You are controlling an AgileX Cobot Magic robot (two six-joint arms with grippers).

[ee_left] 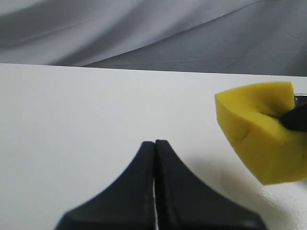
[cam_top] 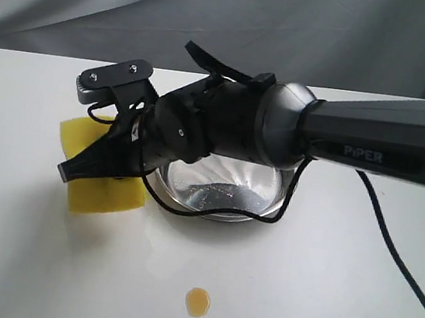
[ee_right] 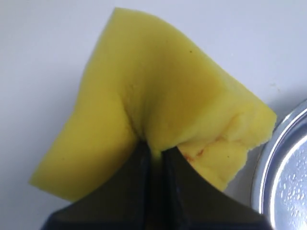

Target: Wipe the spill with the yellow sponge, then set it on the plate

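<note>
My right gripper (cam_top: 78,165) (ee_right: 154,149) is shut on the yellow sponge (cam_top: 103,184) (ee_right: 144,100), pinching its foam into a fold; the sponge sits at the left of the plate (cam_top: 221,185), whose shiny rim (ee_right: 261,177) shows beside it. The sponge (ee_left: 261,129) also shows in the left wrist view. The spill (cam_top: 197,301), a small amber drop, lies on the white table toward the front, apart from the sponge. My left gripper (ee_left: 155,143) is shut on nothing, over bare table; it does not show in the exterior view.
The right arm (cam_top: 356,139) reaches across from the right, over the plate. Its black cable (cam_top: 396,254) trails over the table on the right. A grey cloth backdrop (cam_top: 216,10) hangs behind the white table (cam_top: 335,301).
</note>
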